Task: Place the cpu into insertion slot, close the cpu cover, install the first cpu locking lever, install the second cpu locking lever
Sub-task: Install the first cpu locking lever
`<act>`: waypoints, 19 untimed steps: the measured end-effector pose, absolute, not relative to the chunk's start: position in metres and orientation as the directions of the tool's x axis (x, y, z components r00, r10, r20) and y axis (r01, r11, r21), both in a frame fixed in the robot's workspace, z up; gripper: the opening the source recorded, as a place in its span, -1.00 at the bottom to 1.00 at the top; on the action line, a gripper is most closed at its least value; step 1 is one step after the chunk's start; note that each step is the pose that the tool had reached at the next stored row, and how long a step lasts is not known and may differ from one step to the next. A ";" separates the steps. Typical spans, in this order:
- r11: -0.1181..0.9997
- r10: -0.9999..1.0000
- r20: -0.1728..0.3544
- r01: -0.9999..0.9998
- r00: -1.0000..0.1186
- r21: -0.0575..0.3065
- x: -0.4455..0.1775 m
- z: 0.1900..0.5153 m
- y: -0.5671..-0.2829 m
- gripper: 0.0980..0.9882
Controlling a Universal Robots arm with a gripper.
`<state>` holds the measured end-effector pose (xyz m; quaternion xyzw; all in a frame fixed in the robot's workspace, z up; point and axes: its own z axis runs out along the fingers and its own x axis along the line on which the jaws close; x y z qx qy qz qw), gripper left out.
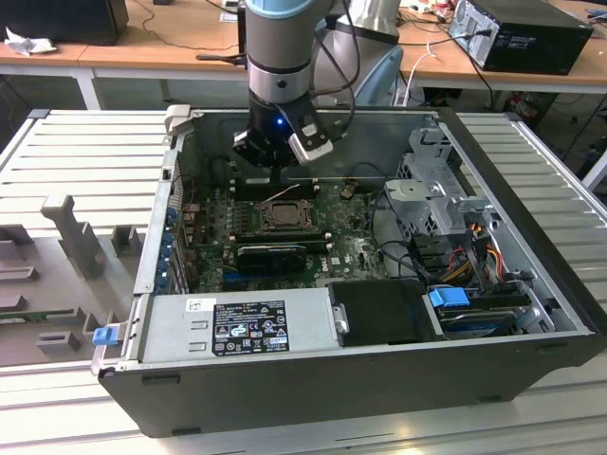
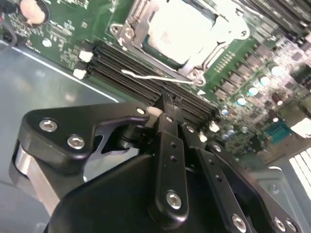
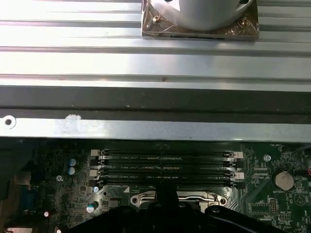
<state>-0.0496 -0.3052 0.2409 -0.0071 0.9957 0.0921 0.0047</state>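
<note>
- Exterior view: the gripper [image 1: 275, 169] hangs inside an open computer case [image 1: 531, 209], over the far edge of the green circuit board [image 1: 356, 248].
- The case lies on its side on a ribbed metal table [image 1: 85, 152], with a grey power supply box [image 1: 237, 327] along its near wall.
- The socket [image 1: 266, 226] sits near the middle of the board, just in front of the gripper.
- In the second wrist view the chip [image 2: 182, 24] shows its pale silver top. It lies seated in the socket.
- The cover plate [image 2: 137, 30] lies flat around the chip, its metal frame over the chip's edges.
- A thin pale wire lever [image 2: 146, 76] stands raised from the socket's corner, its free end over the memory slots [image 2: 121, 68]. It is not latched.
- In that view the fingers [image 2: 169, 141] are drawn together at their tips, and nothing shows between them.
- The fingertips are above the memory slots, just beside the lever and close to the socket's corner. I cannot tell whether they touch anything.
- In the first wrist view the closed fingertips stand between the row of black memory slots and the socket's metal rim.
</note>
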 end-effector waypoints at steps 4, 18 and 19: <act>0.983 -0.014 -0.012 -0.016 -1.000 0.183 -0.040 0.235 -0.305 -0.98; 0.983 -0.031 -0.015 -0.033 -0.999 0.183 -0.036 0.229 -0.305 -0.98; 0.983 -0.032 -0.015 -0.034 -0.999 0.181 -0.035 0.228 -0.305 -0.98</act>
